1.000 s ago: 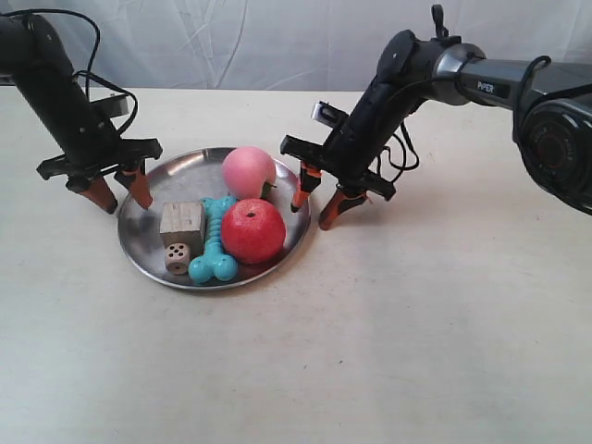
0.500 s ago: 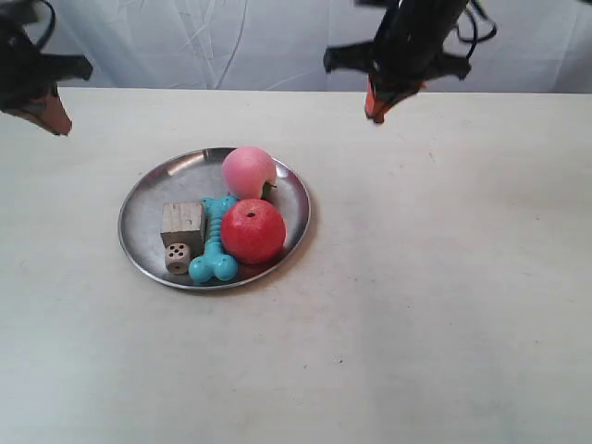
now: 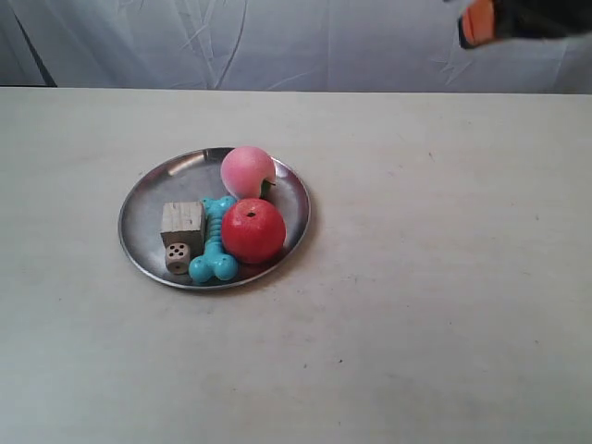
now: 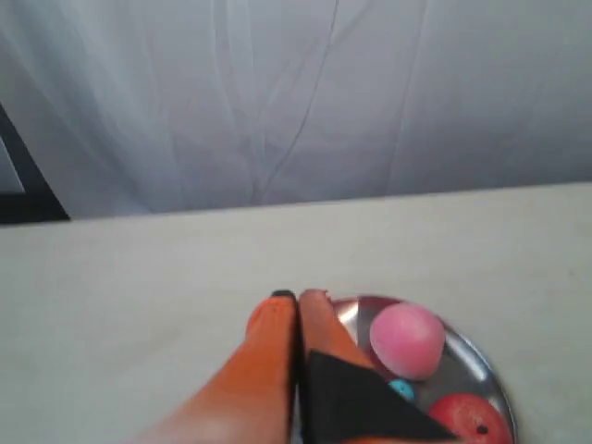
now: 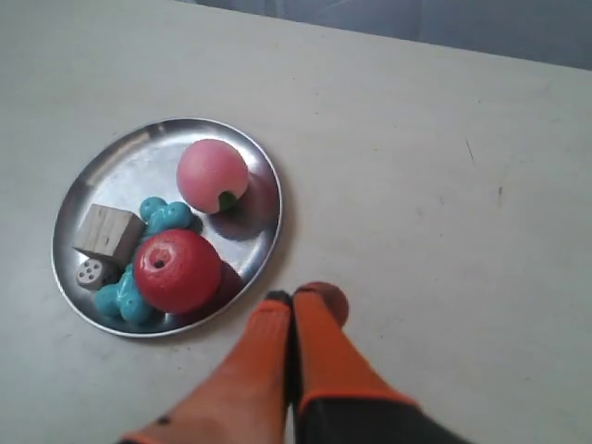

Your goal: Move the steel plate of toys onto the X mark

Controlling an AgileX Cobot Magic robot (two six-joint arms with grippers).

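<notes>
Beige tabletop (image 3: 444,324), steel plate (image 3: 153,196), toys (image 3: 252,231); left fingers (image 4: 268,365), right fingers (image 5: 264,356) together

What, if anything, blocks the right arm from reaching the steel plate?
Probably yes: only bare table lies between the right tool and the steel plate. The tool is shut, though, and would need opening first.

**Even light, soft close-ups**

You have bright, diffuse light over the table (image 3: 444,324); the steel plate (image 3: 148,190) casts only a thin shadow along its lower right edge and glints mildly (upper left rim). An orange smear (image 3: 478,20) blurs the exterior view's upper right corner. The left gripper (image 4: 296,301) and right gripper (image 5: 294,298) look defocused up close.
</notes>
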